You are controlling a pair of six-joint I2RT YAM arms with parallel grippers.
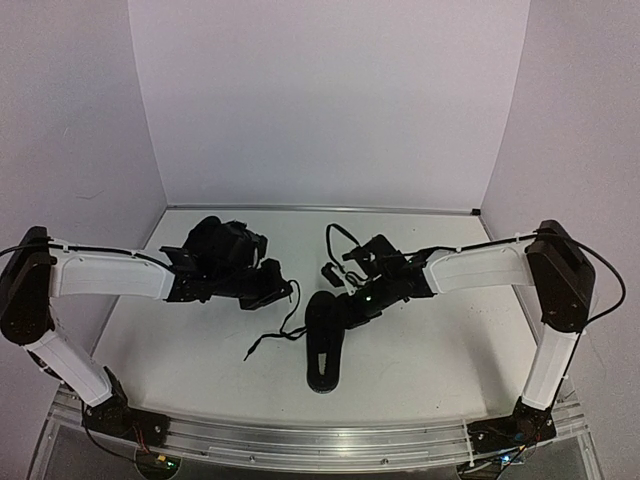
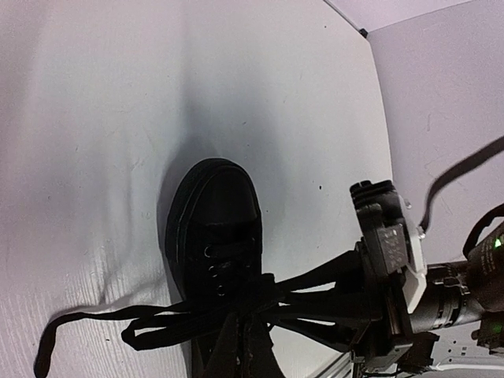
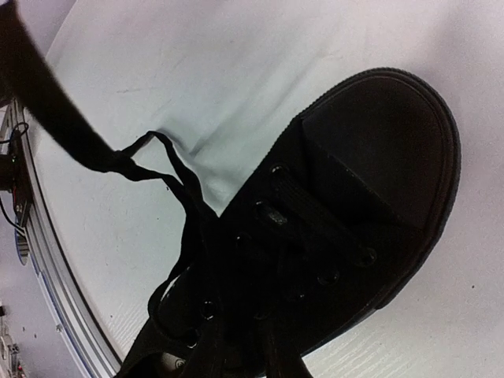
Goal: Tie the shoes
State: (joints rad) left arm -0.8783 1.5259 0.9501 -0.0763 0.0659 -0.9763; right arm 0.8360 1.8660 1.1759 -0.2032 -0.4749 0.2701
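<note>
Laces (image 2: 197, 311) sit pinched in the closed left end effector (image 2: 242, 346), the right end effector (image 1: 352, 300) unreadable.

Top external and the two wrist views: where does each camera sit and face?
Top external: above and behind the arm bases, looking down on the white table; left arm and right arm show.
Left wrist: on the left arm, facing a small black lace-up shoe; the right gripper shows too.
Right wrist: on the right arm, close over that shoe; own fingers unclear.
Shared: the shoe's thin black laces.
</note>
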